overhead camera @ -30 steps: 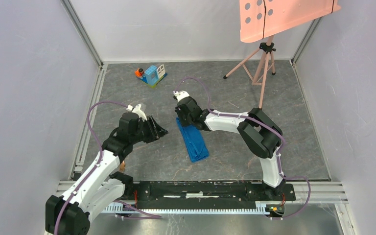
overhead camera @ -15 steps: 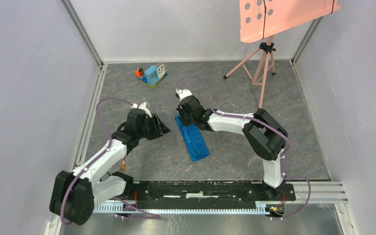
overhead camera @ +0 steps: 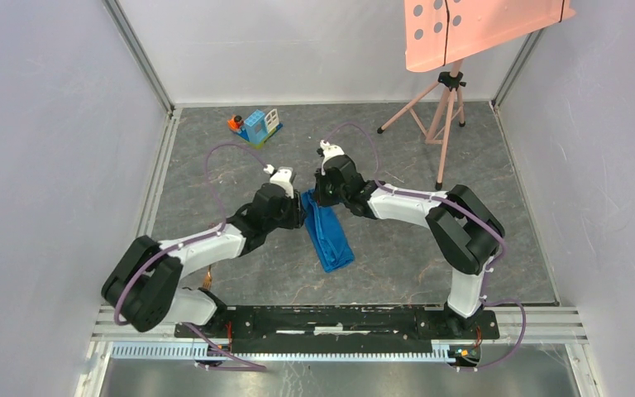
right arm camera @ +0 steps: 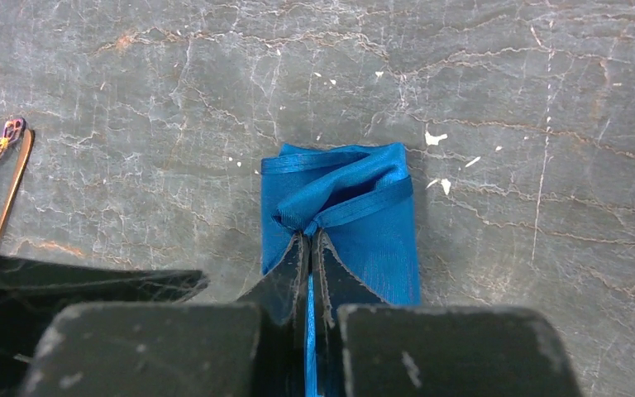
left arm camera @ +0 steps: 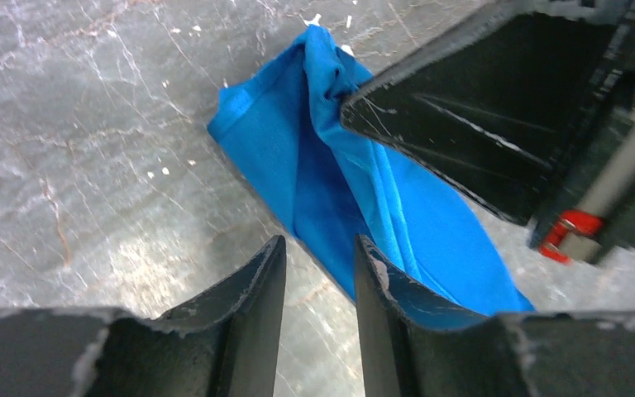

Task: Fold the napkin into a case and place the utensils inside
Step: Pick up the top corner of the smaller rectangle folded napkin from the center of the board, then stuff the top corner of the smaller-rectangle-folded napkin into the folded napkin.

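two grippers meet at the far end of the napkin (overhead camera: 327, 236), which lies mid-table as a narrow folded strip, its long axis running 11 to 5 o'clock in the top view. the right gripper (right arm camera: 308, 241) is clamped on a raised fold at that 11 o'clock end. the left gripper (left arm camera: 318, 252) sits just beside the strip's 9 o'clock edge, jaws narrowly parted and grasping nothing, with cloth ahead at its 1 o'clock. a copper utensil (right arm camera: 10, 132) lies apart on the table. a second ago the left arm hung well off at 9 o'clock; it has swung in, and the right gripper has drifted toward 1 o'clock.
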